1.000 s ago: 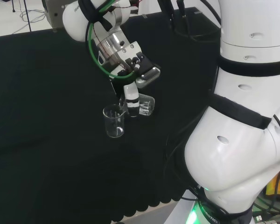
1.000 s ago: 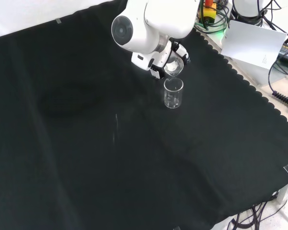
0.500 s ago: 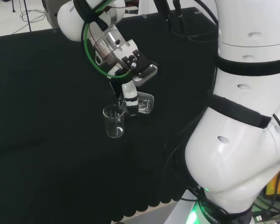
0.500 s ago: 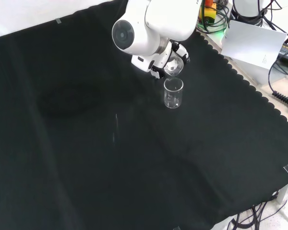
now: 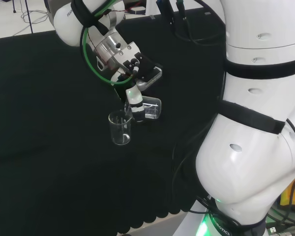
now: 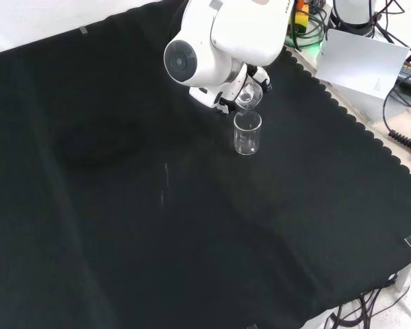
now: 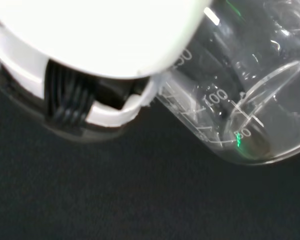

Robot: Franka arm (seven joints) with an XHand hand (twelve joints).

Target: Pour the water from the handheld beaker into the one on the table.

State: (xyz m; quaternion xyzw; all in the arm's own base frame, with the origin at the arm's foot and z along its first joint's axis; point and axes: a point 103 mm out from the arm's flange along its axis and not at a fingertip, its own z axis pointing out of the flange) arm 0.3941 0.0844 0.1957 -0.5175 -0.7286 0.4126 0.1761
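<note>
A clear glass beaker (image 5: 120, 127) stands upright on the black cloth (image 5: 49, 162); the front view shows it as beaker (image 6: 247, 132). The hand (image 5: 136, 97) is shut on a second clear beaker (image 5: 150, 108), tipped nearly on its side with its lip over the standing beaker's rim. In the front view the held beaker (image 6: 247, 96) hangs just above the standing one, with the hand (image 6: 259, 72) partly behind the arm's white link. The wrist view shows the held beaker (image 7: 240, 100) close up beside a white finger (image 7: 90, 105). I cannot make out water.
The arm's big white links (image 5: 255, 123) stand at the right of the head view. Off the cloth's scalloped edge in the front view lie a white sheet (image 6: 363, 62) and cables (image 6: 404, 130). Bare cloth (image 6: 192, 233) stretches around the beakers.
The wrist has swung slightly left in the head view, and the held beaker has tipped a little further toward the standing beaker. The standing beaker has stayed put.
</note>
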